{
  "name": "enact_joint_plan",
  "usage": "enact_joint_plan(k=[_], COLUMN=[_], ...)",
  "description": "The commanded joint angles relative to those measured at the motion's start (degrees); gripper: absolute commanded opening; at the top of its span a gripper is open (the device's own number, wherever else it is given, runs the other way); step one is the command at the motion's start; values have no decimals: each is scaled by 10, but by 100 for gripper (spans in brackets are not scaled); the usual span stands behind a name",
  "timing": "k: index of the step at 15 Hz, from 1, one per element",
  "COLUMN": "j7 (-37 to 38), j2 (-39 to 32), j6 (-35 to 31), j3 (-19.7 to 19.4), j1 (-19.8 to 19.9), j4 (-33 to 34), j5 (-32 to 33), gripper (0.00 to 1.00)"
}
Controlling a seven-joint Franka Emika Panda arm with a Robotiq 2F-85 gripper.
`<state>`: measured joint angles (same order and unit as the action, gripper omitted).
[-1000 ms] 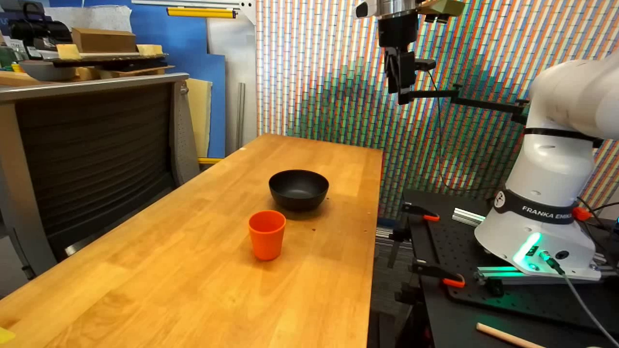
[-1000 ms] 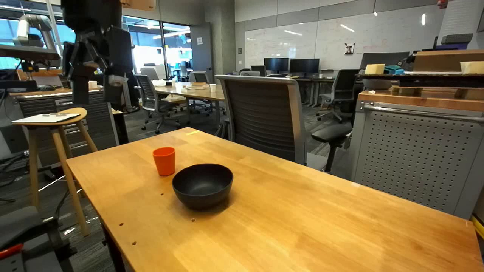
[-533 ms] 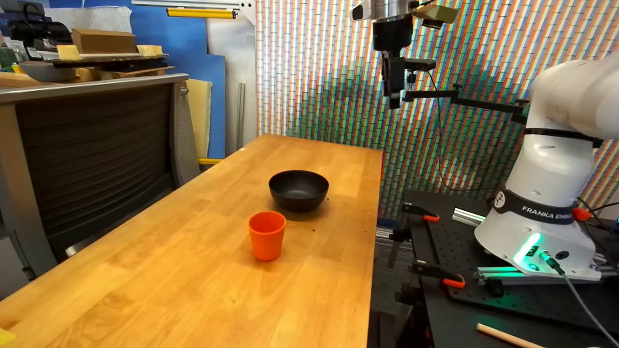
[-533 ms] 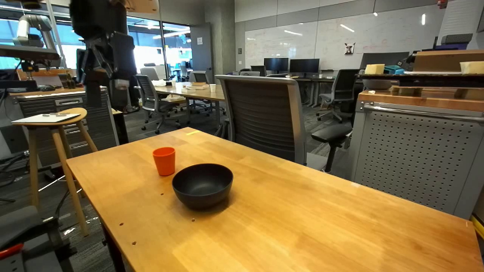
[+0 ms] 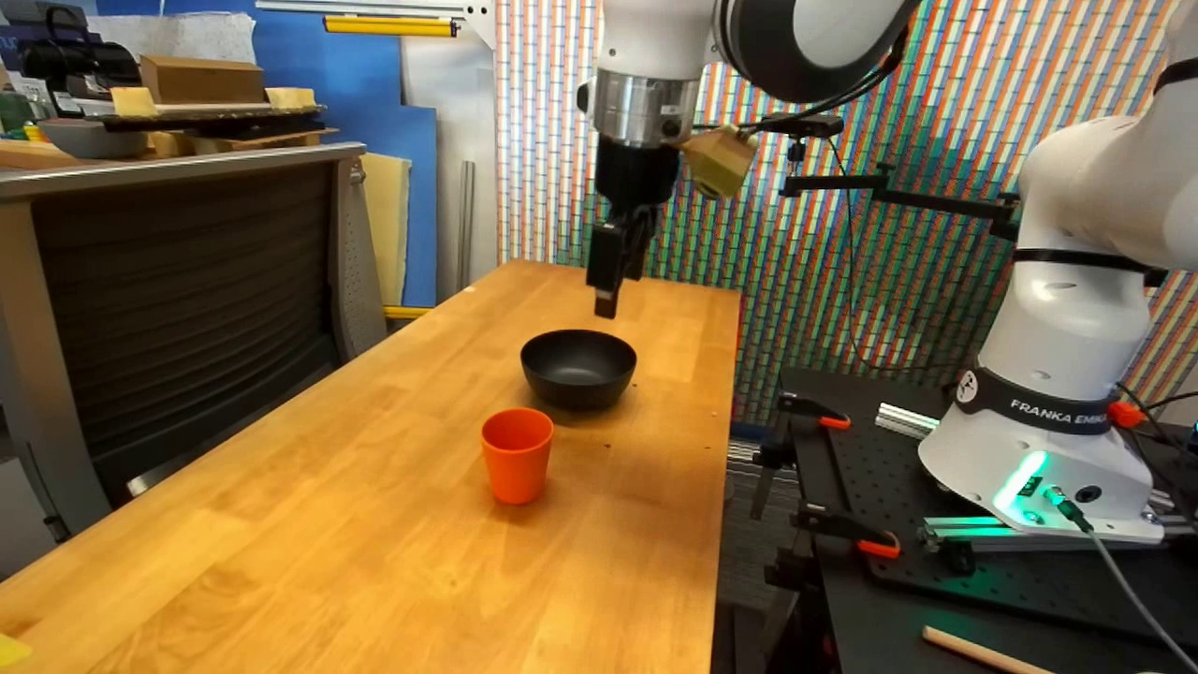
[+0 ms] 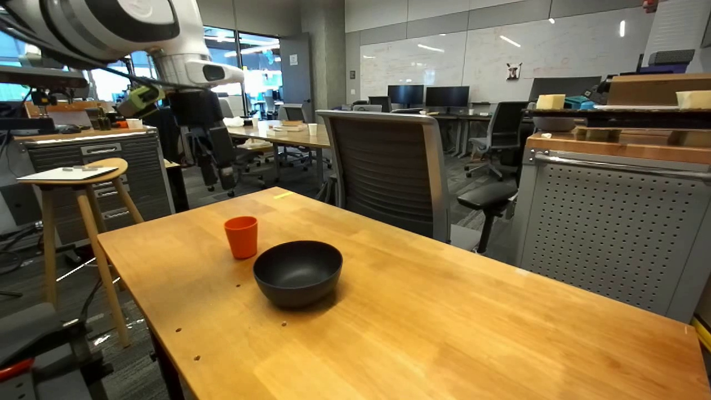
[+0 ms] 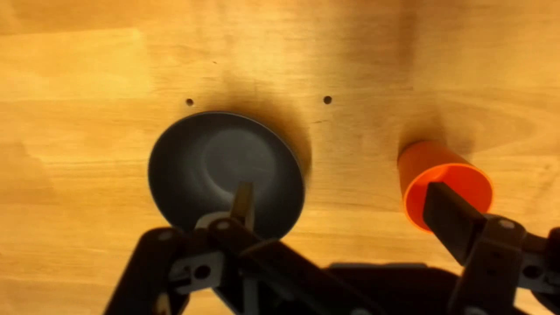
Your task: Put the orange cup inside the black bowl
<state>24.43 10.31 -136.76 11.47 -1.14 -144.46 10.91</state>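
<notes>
Closest in the wrist view, your hand point(image 7: 340, 188) hangs above the table point(image 7: 78, 109), its fingers spread wide — nothing in its hold, wood grain showing between the tips. From the middle of that gap, the orange cup point(image 7: 463, 181) lies at 3 o'clock, upright, one finger overlapping its mouth from the camera's angle. The black bowl point(image 7: 238, 151) sits at 9 o'clock, partly hidden by the opposite finger. Cup and bowl are near each other but apart. In both exterior views you see the hand higher than the cup and well apart from it; in an exterior view the cup point(image 5: 518, 456) sits toward 7 o'clock from the fingertips. Farthest off — in an exterior view — a dark chair point(image 6: 383, 172) stands beyond the table's edge, toward 1 o'clock from the bowl, a whiteboard point(image 6: 433, 66) behind it.
</notes>
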Motion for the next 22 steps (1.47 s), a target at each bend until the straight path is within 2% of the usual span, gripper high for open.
enact_joint_plan(k=[1,4,7,9,13,17,22], j7=[142,229,251,232,193,179,166], j2=[-129,-218,-292,-332,-375,-382,-359], j6=[-56,-62,-51,-43,-15,-9,-18], j3=[17,-15,-53,-68,-64,-60,-58], j1=[-2,-34,-72,-86,-87,-81,-78], j4=[81,142,202,236,270,272,233], j5=[74,140,143,104,-12,-95,-180], gripper=[100,100,100,100,100,100,100])
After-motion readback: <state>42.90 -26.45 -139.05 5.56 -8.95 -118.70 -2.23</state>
